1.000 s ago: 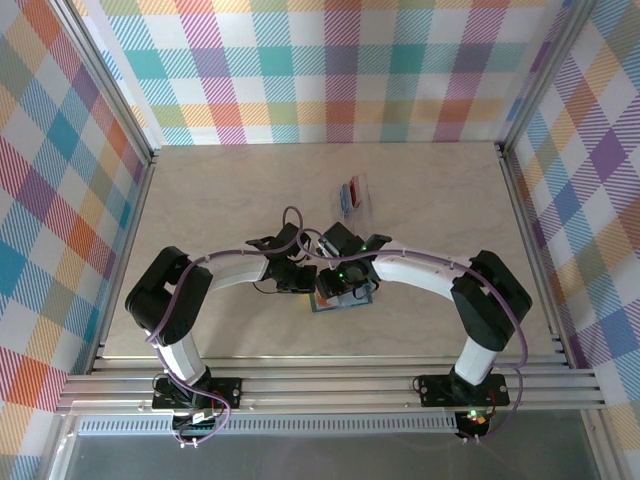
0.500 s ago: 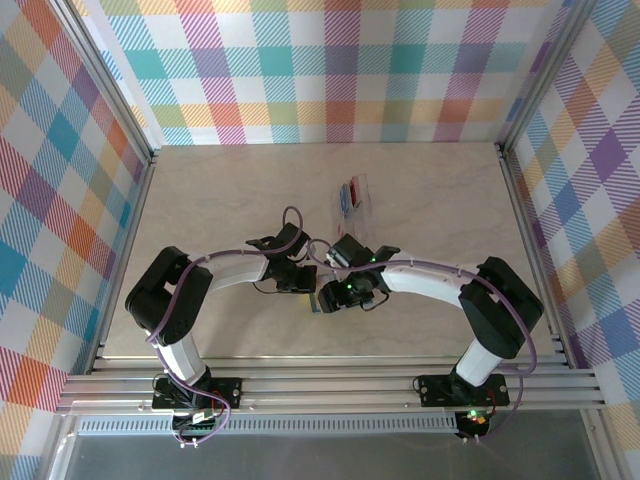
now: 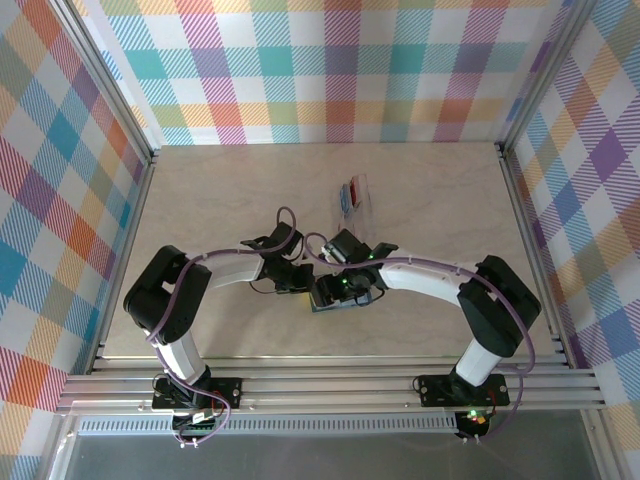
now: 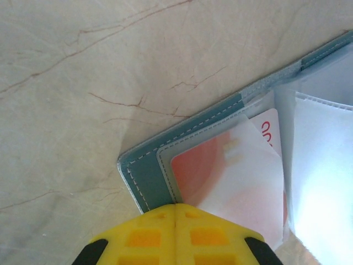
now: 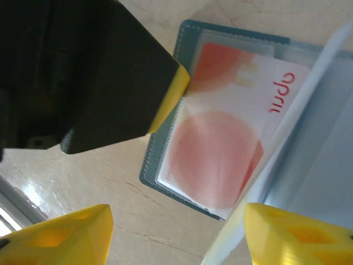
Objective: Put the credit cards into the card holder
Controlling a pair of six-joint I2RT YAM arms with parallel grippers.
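Observation:
The teal card holder (image 4: 144, 178) lies open on the table, its clear sleeves spread to the right. A red and white credit card (image 4: 220, 176) sits inside a clear sleeve. My left gripper (image 4: 175, 206) is shut, its yellow tip pressing on the holder's near corner at the sleeve's edge. In the right wrist view the card holder (image 5: 160, 144) and the sleeved card (image 5: 218, 149) lie ahead of my right gripper (image 5: 176, 232), which is open with the edge of a clear sleeve between its fingers. From above, both grippers (image 3: 300, 283) (image 3: 336, 290) meet over the holder (image 3: 322, 304).
A clear plastic case (image 3: 351, 195) with red and blue cards in it lies on the table behind the grippers. The left gripper's black body (image 5: 83, 83) crosses the upper left of the right wrist view. Metal rails (image 3: 330, 385) border the near edge.
My right gripper's jaws have opened wider and its arm has shifted slightly left over the holder. The left arm has hardly moved.

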